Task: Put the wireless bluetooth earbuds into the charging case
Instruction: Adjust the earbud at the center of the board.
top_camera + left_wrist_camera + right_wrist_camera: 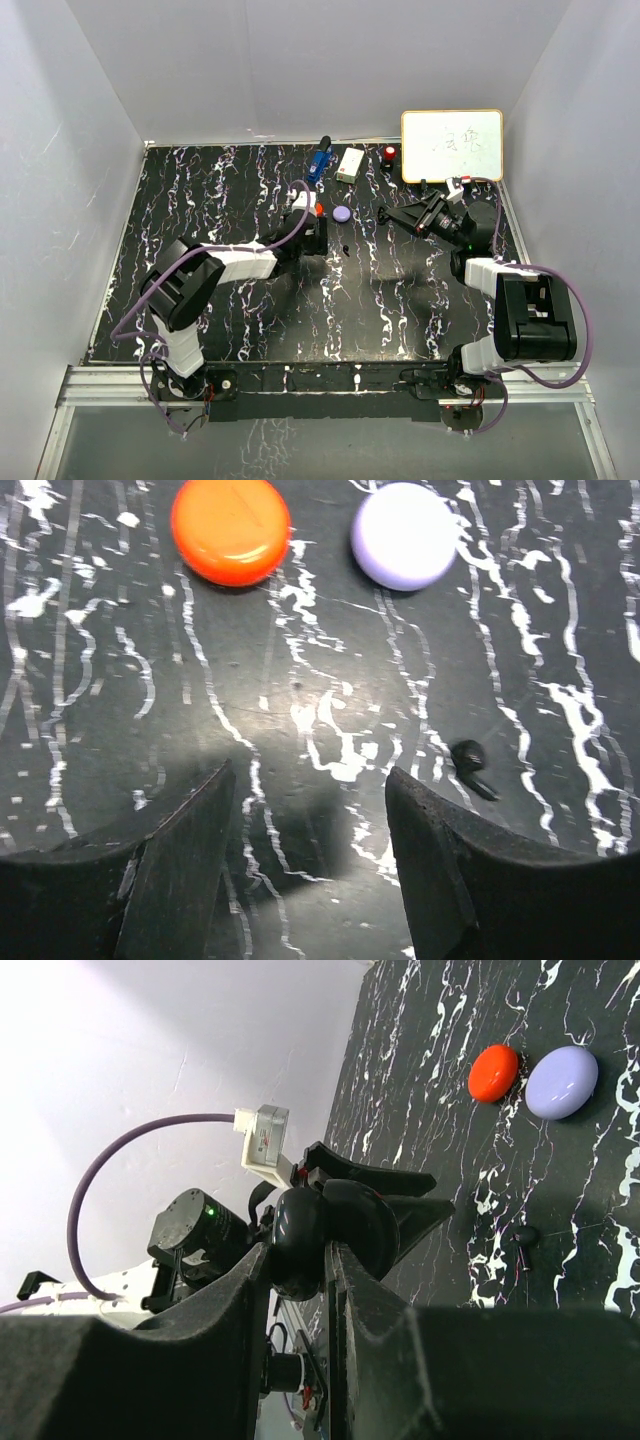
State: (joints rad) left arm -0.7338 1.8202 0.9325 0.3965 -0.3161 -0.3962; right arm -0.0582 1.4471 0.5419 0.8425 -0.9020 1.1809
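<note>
Two round cases, one red (pixel 231 530) and one lavender (pixel 405 535), lay side by side on the table (pixel 100 730). One black earbud (pixel 470 763) lay near them, just beside the left gripper (pixel 310 780), whose jaws stood apart and empty. The right gripper (pixel 298 1250) was clamped on one black case (pixel 352 1222).

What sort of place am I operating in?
Probably a lab robot enclosure: plain white walls around a black white-veined tabletop, a metal mounting rail, and a small handwritten whiteboard.
</note>
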